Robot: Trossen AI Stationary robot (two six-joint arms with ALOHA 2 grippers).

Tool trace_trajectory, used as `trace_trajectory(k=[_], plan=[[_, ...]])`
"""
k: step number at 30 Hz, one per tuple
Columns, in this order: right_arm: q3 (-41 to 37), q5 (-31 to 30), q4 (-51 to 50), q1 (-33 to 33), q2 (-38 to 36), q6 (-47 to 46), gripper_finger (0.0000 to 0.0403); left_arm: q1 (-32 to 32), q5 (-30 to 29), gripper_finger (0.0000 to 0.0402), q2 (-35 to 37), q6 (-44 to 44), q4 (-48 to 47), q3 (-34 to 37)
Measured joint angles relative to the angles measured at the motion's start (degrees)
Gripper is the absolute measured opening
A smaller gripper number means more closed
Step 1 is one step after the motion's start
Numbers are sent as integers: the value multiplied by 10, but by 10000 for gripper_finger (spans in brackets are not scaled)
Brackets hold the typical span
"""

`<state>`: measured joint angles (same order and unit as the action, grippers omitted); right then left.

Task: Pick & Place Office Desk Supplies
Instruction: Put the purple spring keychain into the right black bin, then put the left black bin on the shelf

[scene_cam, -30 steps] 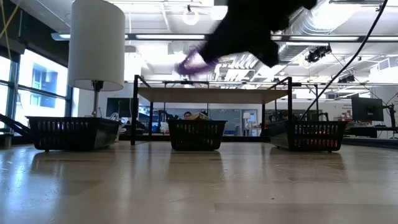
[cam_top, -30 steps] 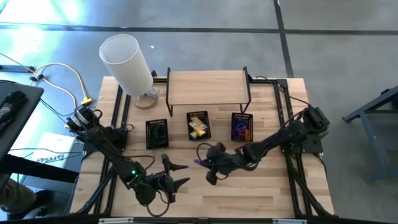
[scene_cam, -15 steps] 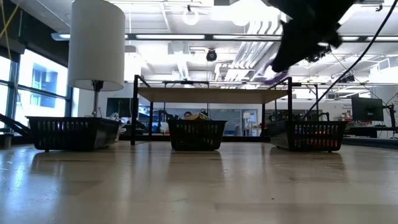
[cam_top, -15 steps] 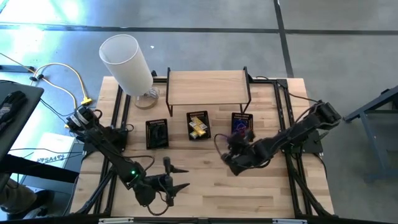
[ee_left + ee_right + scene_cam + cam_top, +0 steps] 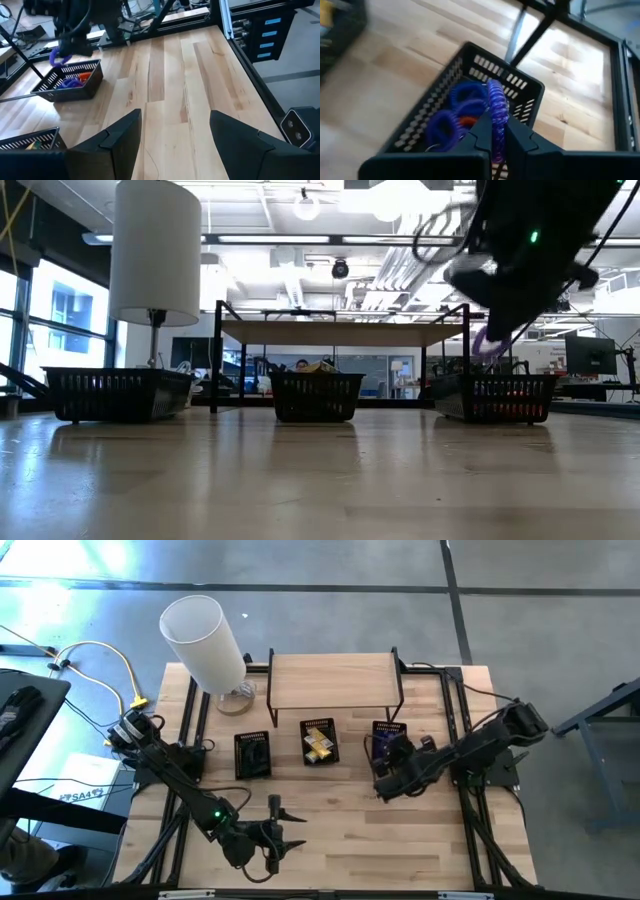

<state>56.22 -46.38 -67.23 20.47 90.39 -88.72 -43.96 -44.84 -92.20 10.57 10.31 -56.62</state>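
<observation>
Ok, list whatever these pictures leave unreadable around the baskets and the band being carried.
- Left basket: contents too small from above; mesh wall hides them in the low view.
- Purple band: the right pincer covers its lower part in the right wrist view.
- Right basket: near end cut off by the same pincer.

Bright overhead glare, slight motion blur.

Your right jaws pinch a coiled band point(image 5: 496, 112) directly above the right basket point(image 5: 465, 65), where more bands point(image 5: 451, 119) lie. Middle basket point(image 5: 319, 741) and left basket point(image 5: 252, 754) sit beside it on the worktop point(image 5: 330, 840).
</observation>
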Motion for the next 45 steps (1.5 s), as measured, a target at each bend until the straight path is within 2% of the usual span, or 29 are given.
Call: trace_trajectory(k=[5,9,13,19,25,31,35,39,42,45], plan=[[-66,-14,111,-33,0,42,14,1,0,227,0,1,-1,0],[-96,-11,181,-51,0,74,30,1,0,227,0,9,-1,0],[-104,0,195,-64,0,77,65,1,1,227,0,10,-1,0],[-104,-2,197,-67,0,93,143,3,1,227,0,-2,-1,0],[-84,-47,178,-58,-14,122,204,5,12,227,0,5,-4,0],[-34,-53,185,-23,-63,290,231,9,16,227,9,-4,-14,0],[7,-34,197,-2,-93,395,235,18,17,223,41,3,-50,0],[39,-7,201,20,-117,471,221,41,95,199,90,40,-107,0],[52,6,200,33,-134,504,184,66,142,167,131,58,-165,0],[54,18,194,42,-155,518,122,91,173,125,175,69,-216,0]])
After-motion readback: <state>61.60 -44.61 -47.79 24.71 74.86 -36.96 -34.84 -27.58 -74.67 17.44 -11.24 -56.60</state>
